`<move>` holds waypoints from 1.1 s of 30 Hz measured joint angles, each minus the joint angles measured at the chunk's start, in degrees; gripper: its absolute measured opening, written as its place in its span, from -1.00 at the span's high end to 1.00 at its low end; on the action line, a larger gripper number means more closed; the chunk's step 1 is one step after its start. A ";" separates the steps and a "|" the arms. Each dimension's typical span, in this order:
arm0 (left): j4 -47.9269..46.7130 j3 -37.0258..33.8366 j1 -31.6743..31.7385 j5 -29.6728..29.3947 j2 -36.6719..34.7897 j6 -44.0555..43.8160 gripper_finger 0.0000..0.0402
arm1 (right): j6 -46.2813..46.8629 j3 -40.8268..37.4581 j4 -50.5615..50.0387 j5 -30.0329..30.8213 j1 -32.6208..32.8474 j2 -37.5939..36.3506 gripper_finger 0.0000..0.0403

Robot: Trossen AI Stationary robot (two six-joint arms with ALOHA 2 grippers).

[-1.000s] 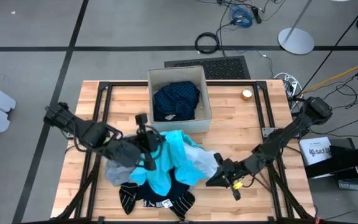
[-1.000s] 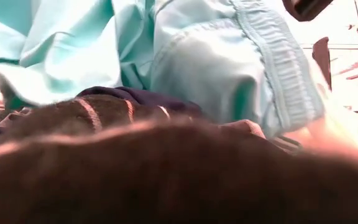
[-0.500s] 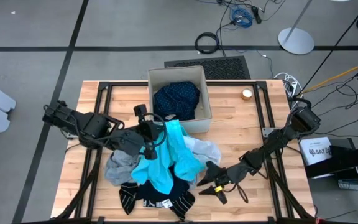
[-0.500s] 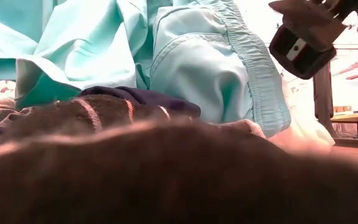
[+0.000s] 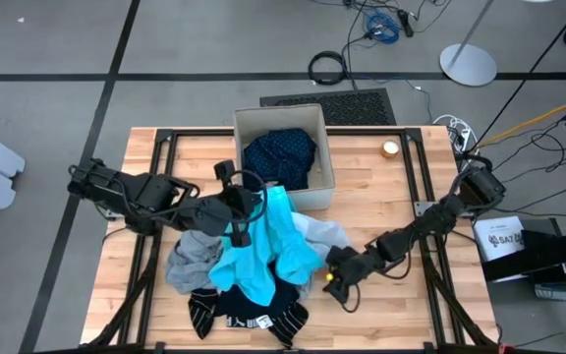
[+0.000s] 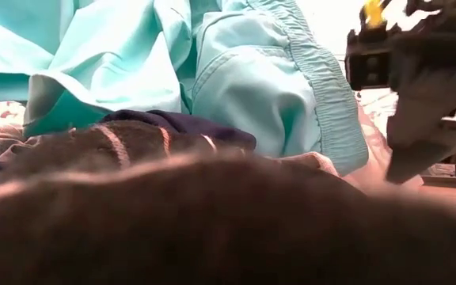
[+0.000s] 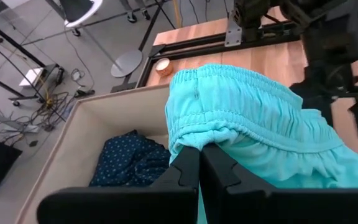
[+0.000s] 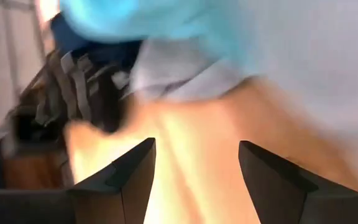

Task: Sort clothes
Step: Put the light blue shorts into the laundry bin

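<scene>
The left arm reaches in from the table's left edge, its left gripper (image 7: pixel 199 163) pinched tight on a fold of cloth. The right arm stretches low from the right edge, its right gripper (image 8: pixel 194 163) partly open, holding nothing.

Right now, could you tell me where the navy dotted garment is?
In the high view, the navy dotted garment lies inside the beige fabric box at the table's far middle.

A robotics laboratory. A wooden counter (image 5: pixel 381 211) with a black metal frame on top stands on a grey taped floor (image 5: pixel 57 108). Loose cables (image 5: pixel 381 22) and a round stand base (image 5: pixel 468 64) lie behind it.
</scene>
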 joint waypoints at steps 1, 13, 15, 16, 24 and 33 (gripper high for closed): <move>0.01 0.00 0.00 0.04 0.00 -0.02 0.99 | 0.19 0.00 0.00 0.91 -0.47 0.00 -0.09; 0.02 0.00 0.00 1.73 0.02 -0.11 0.99 | -1.87 0.00 -0.73 8.62 -3.91 0.00 -0.09; 0.00 0.00 0.00 1.75 0.02 -0.13 0.99 | -0.58 0.00 -1.44 8.23 -4.38 0.00 -0.09; 0.00 0.00 0.00 1.75 0.00 -0.14 0.99 | 0.30 0.00 -2.34 7.17 -4.59 0.00 -0.09; 0.00 0.00 0.00 1.79 0.02 -0.15 0.99 | -3.16 -0.07 -9.72 8.76 -4.68 0.00 -0.09; 0.00 0.00 0.00 1.81 0.02 -0.16 0.99 | -19.74 -0.07 5.68 12.16 -4.65 0.00 -0.09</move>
